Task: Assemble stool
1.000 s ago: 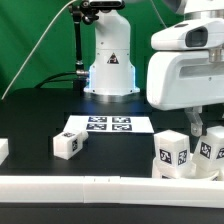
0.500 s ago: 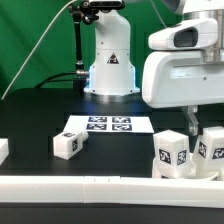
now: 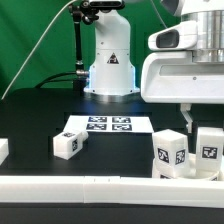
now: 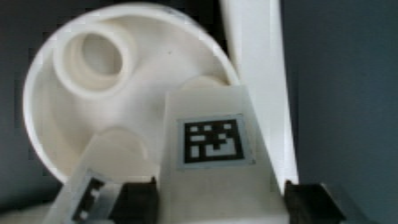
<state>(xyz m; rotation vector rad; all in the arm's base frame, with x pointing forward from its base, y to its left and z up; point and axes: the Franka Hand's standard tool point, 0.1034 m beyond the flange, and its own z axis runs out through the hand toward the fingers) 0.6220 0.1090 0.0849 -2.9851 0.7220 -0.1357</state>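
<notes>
Exterior view, from its left: a white block (image 3: 3,150) sits on the black table (image 3: 30,122), cut off by the frame edge; I cannot tell which part it is.

Next comes a loose leg (image 3: 68,145): short, blocky, white, with two black-and-white tags in view. It lies just beside the marker board (image 3: 107,125).

A long white border bar (image 3: 90,186) runs across the front.

Toward the exterior view's right, a second leg (image 3: 172,152) stands upright, with tags on two faces.

Just beside it, my hand (image 3: 203,122) is closed narrow on a third leg (image 3: 209,150), gripping it at the upper end.

Wrist view: the third leg sits between my fingers (image 4: 137,193) with its tag toward the camera. It is over the seat (image 4: 80,110), a thick round white disc with a round hole. I cannot tell whether the leg and seat touch.
</notes>
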